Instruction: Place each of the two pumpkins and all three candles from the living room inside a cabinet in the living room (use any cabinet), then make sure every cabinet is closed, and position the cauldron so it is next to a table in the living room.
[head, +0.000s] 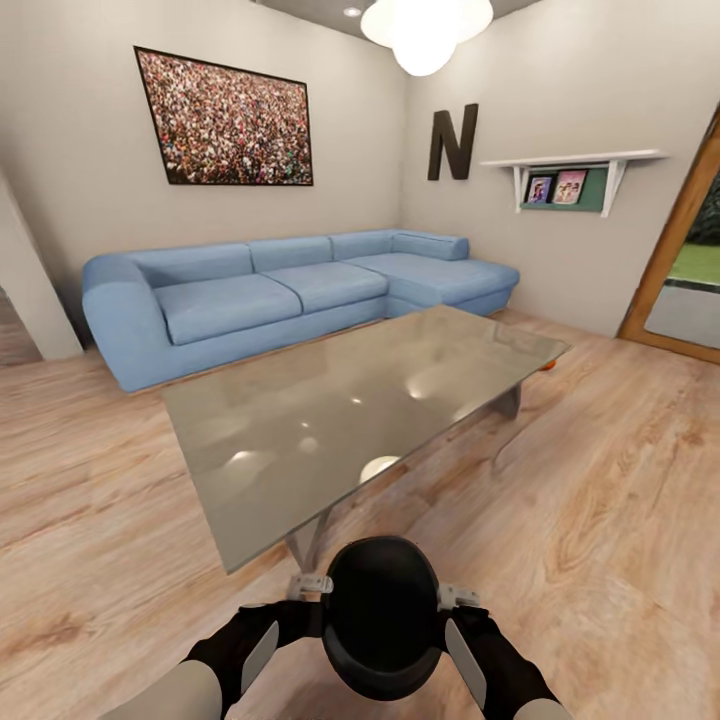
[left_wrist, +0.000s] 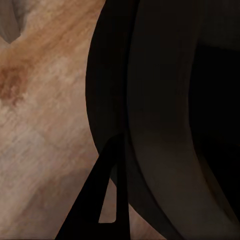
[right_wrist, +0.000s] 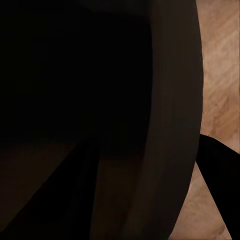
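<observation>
Between both hands (head: 385, 640), black cauldron (head: 383, 615), pinched on either side.

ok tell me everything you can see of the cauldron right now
The cauldron is a squat, round, matte-black pot, its wide mouth facing the head camera. It is held off the wood floor between the left gripper and the right gripper, one on each side, just in front of the glass-topped table.
</observation>
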